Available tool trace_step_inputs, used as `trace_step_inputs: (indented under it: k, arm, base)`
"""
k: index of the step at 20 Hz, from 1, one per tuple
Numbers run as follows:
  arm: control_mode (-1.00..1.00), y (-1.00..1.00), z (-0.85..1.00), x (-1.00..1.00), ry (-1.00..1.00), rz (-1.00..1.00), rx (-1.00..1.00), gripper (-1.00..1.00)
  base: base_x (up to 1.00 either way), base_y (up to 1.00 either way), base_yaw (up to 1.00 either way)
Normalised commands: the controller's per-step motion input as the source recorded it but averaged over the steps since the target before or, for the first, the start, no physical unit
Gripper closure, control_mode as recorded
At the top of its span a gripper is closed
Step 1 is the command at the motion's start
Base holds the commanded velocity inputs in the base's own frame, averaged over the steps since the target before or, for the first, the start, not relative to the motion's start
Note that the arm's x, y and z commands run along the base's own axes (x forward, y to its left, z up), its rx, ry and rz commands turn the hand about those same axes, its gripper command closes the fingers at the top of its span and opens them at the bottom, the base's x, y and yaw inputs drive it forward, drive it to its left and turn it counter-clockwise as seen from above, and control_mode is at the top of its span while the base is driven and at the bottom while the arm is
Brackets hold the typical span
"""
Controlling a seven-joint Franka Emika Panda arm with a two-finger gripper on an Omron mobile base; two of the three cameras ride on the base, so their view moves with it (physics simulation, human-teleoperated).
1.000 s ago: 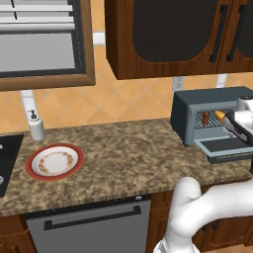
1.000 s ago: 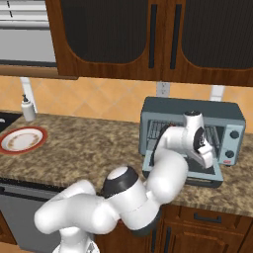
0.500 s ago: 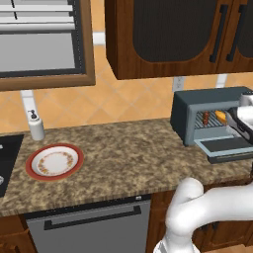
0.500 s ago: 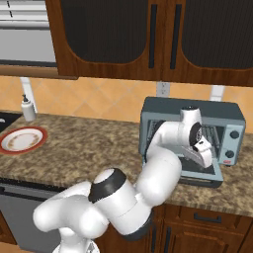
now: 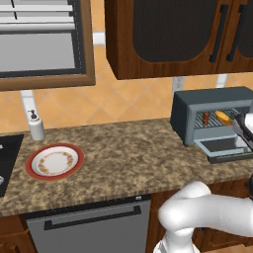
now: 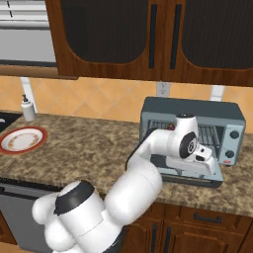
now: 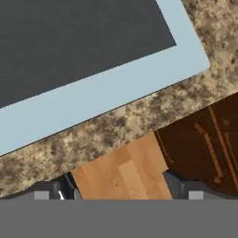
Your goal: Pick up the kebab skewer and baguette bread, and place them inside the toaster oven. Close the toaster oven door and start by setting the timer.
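The kebab skewer [image 5: 205, 118] and baguette bread [image 5: 223, 117] lie side by side on the rack inside the toaster oven [image 5: 210, 118] — loaded, it seems. The toaster oven door [image 7: 100, 90] hangs open over the bench [image 5: 128, 160], probably awaiting closing. The fingers [image 7: 175, 186] hover just past its edge — spread, pinching nothing.

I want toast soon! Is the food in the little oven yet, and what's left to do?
Yes: the kebab skewer and baguette bread already sit on the rack inside the toaster oven. The toaster oven door hangs open, and the gripper hovers by its outer edge. Closing the door and setting the timer are left.
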Motion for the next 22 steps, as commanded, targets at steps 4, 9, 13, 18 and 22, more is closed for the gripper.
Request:
trace_step_inputs:
  k: [4, 9, 13, 18, 22]
  arm:
    - [-1.0, 0.93, -0.18, -0.22, 0.02, 0.32, 0.04, -1.0]
    - [-1.0, 0.84, -0.3, -0.03, 0.0, 0.14, 0.1, -1.0]
    - [-1.0, 0.28, -0.27, 0.07, 0.06, 0.0, 0.12, -1.0]
    - [-1.0, 0.2, -0.26, 0.33, 0.0, 0.0, 0.1, -1.0]
    - [-1.0, 0.0, -0.18, 0.3, 0.0, 0.0, 0.02, -1.0]
  base:
    - [0.0, 0.0, 0.0]
    - [0.0, 0.0, 0.0]
    - [0.0, 0.0, 0.0]
    - [0.0, 0.0, 0.0]
    - [0.0, 0.0, 0.0]
